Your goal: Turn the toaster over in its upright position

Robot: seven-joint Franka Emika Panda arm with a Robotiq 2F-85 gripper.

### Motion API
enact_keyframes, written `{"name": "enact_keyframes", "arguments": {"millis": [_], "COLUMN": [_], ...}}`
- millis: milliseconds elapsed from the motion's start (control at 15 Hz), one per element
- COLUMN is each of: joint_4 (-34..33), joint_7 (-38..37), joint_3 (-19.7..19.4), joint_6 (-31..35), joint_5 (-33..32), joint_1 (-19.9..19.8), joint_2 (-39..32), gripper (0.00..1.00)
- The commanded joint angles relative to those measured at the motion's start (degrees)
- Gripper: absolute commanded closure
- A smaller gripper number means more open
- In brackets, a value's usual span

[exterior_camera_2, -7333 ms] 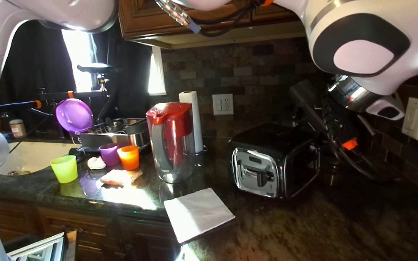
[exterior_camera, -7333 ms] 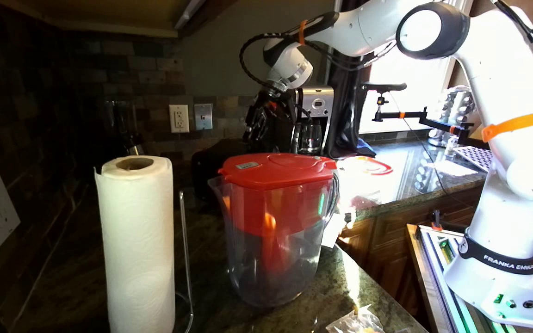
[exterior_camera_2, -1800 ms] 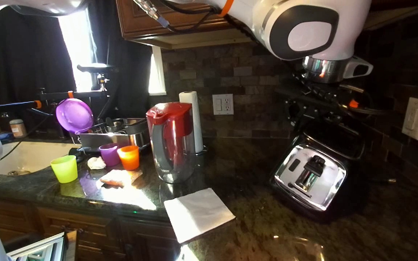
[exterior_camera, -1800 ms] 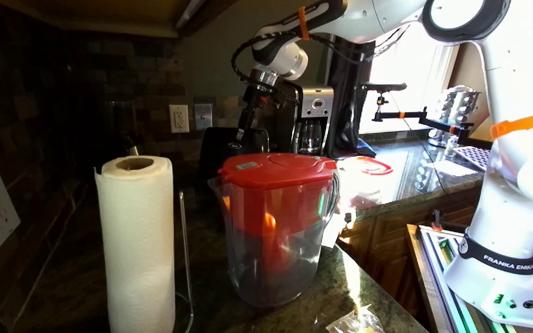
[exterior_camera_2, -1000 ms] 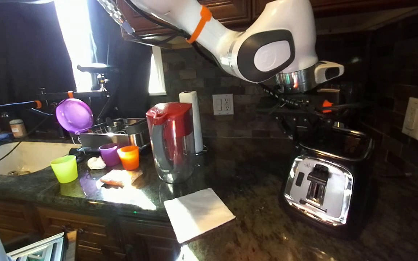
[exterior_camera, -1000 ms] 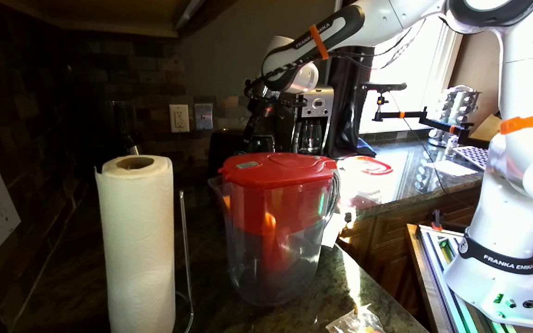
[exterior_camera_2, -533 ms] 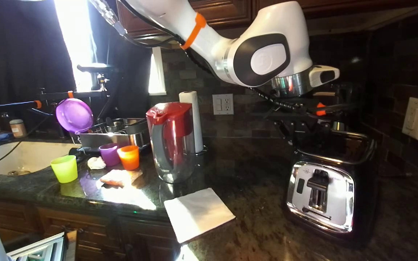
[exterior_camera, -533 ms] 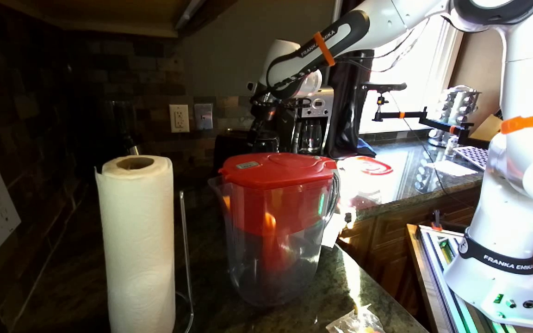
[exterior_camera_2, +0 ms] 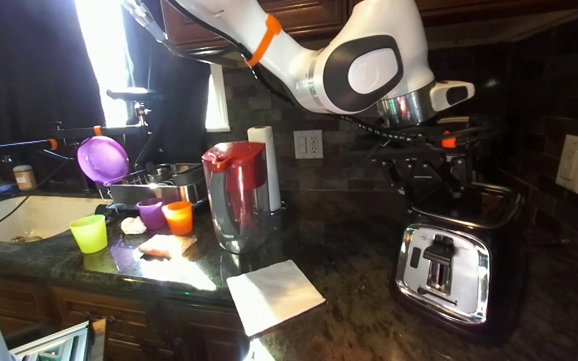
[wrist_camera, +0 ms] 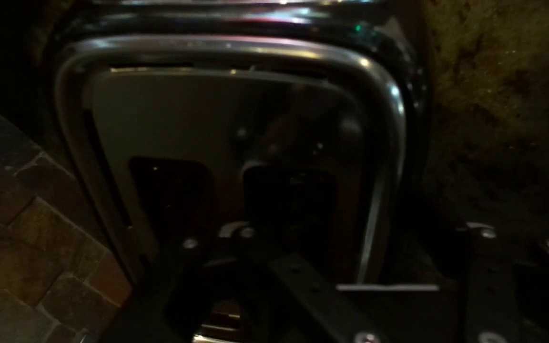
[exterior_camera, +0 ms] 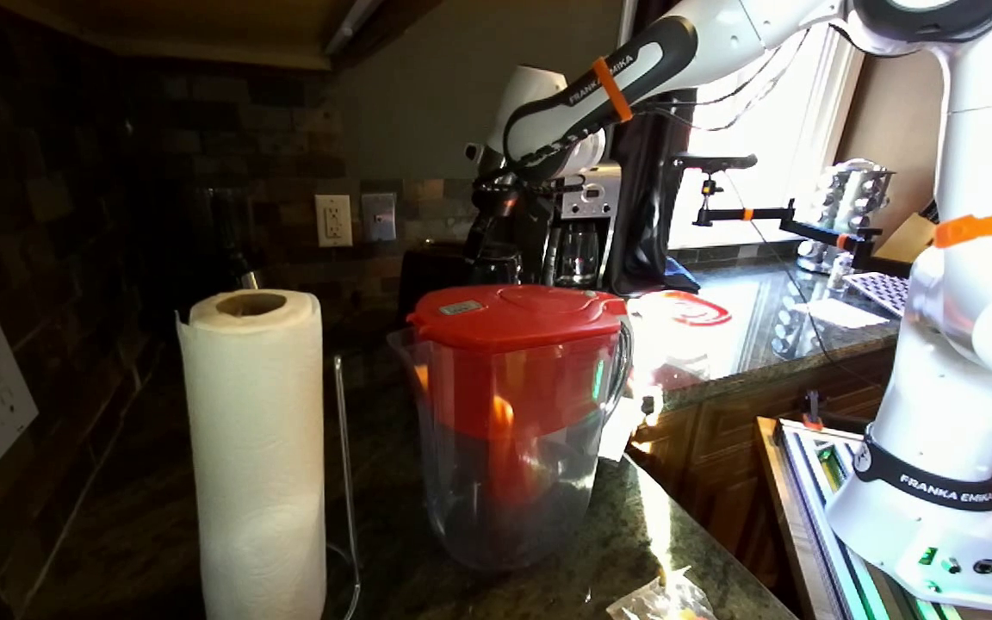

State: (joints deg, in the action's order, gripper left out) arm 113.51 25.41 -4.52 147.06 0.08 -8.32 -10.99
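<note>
Dark stone countertop [exterior_camera_2: 344, 321]: one toaster [exterior_camera_2: 462, 265] stands seemingly upright below one gripper [exterior_camera_2: 429, 183], one finger [wrist_camera: 298, 271] seen over the toaster's two slots [wrist_camera: 172, 195], another past its side rim [wrist_camera: 398, 128]; its long axis appears to follow the slots. Hidden fingertips leave spread or pinching undetermined. Outward from the toaster: one paper sheet [exterior_camera_2: 275, 297], one filter pitcher [exterior_camera_2: 241, 200], one paper-towel roll [exterior_camera_2: 272, 170], three cups [exterior_camera_2: 178, 218].

Blk/slvr toaster [exterior_camera_2: 462, 265], blk hand [exterior_camera_2: 432, 184], red pitcher lid [exterior_camera: 517, 319], mottled dk ctr [exterior_camera_2: 351, 321].
</note>
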Motion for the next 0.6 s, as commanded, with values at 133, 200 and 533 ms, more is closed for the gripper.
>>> {"name": "enact_keyframes", "arguments": {"millis": [133, 200, 533], "joint_4": [4.6, 4.9, 6.9], "joint_7": [-1.4, -1.1, -0.3], "joint_3": [-0.4, -0.4, -0.5], "joint_6": [2.4, 2.4, 2.8], "joint_5": [-3.0, -3.0, -2.6], "joint_1": [0.1, 0.0, 0.1], "joint_2": [4.4, 4.9, 8.1], "gripper": [0.1, 0.03, 0.0]}}
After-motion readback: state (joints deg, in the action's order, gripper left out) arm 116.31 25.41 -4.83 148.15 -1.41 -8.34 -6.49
